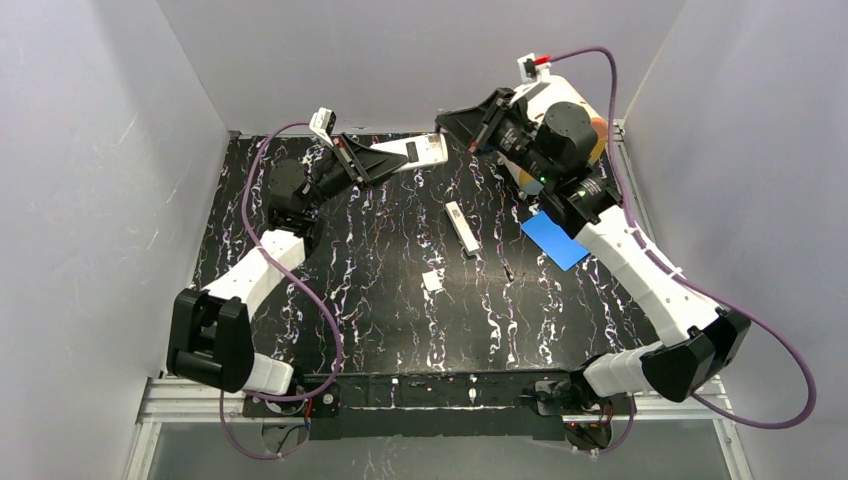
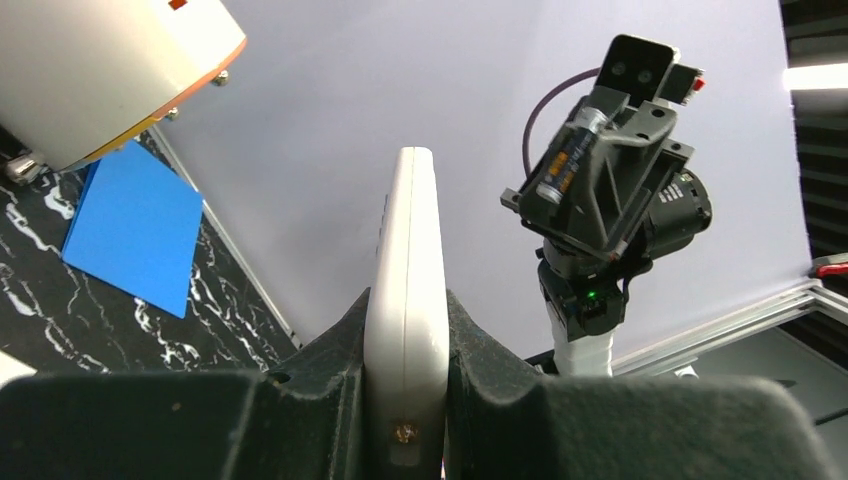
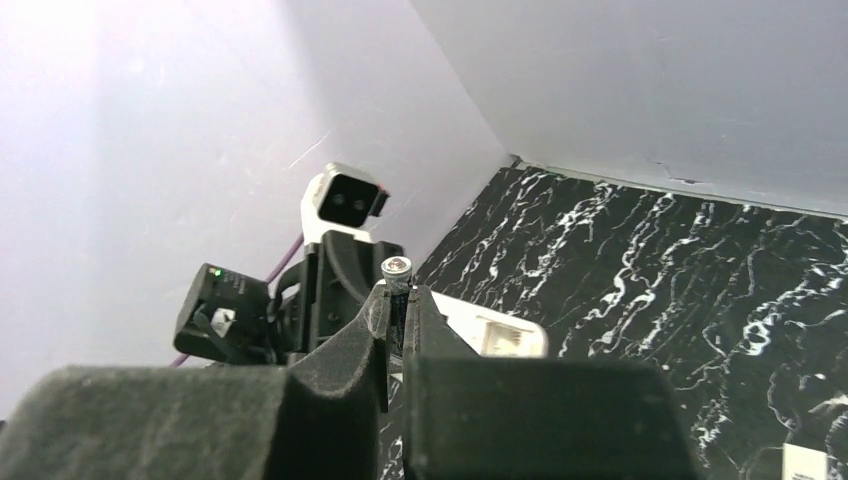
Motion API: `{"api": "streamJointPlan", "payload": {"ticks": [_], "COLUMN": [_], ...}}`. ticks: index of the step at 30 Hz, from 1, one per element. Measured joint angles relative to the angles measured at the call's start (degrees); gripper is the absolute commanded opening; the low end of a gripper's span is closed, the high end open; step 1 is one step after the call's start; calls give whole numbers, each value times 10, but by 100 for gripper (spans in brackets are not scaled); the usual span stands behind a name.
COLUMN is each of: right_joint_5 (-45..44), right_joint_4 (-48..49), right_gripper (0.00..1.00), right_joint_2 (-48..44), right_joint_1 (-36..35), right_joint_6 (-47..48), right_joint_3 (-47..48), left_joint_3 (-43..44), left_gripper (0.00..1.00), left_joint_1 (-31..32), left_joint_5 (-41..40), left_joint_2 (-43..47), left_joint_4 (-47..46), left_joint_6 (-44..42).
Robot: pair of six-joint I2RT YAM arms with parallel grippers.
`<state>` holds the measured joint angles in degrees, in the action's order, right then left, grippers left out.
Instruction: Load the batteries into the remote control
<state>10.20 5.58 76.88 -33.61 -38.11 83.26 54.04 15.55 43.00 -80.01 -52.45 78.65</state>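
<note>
Left pincer (image 2: 405,340): we have it clamped on the broad faces of the remote control (image 2: 405,230), raised over the far worktop (image 1: 380,330).
Right pincer (image 3: 398,310): shut tight on one battery (image 3: 398,275), aloft near the remote.
Risk: we judge the battery may slip or miss the recess (image 1: 411,150), as both hang unsupported.

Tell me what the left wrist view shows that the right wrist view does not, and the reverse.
Only the left wrist view: the blue sheet on the table, and the battery's printed side. Only the right wrist view: the battery's metal end cap and the left arm's camera. Both: the right gripper shut on the battery, the white remote control, the table.
</note>
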Motion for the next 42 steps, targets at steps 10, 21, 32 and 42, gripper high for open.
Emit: {"api": "streamJointPlan", "payload": {"ticks": [10, 21, 32, 42], "right_joint_5": [-76, -140, -150, -147], "right_joint_4": [-108, -166, -188, -187], "right_gripper": [10, 11, 14, 31], "right_joint_2": [42, 42, 54, 66], "right_joint_1": [-84, -85, -86, -87], "right_joint_6": [101, 159, 184, 189], "right_joint_3": [77, 83, 85, 88], "left_joint_3": [-2, -11, -11, -11], "left_gripper": [0, 0, 0, 0], "left_joint_1": [4, 4, 4, 4], "left_joint_5": [-6, -6, -4, -2], "left_joint_2": [-19, -23, -39, -49], "left_joint_4": [-65, -80, -106, -115], "left_joint_6": [53, 56, 69, 75]}}
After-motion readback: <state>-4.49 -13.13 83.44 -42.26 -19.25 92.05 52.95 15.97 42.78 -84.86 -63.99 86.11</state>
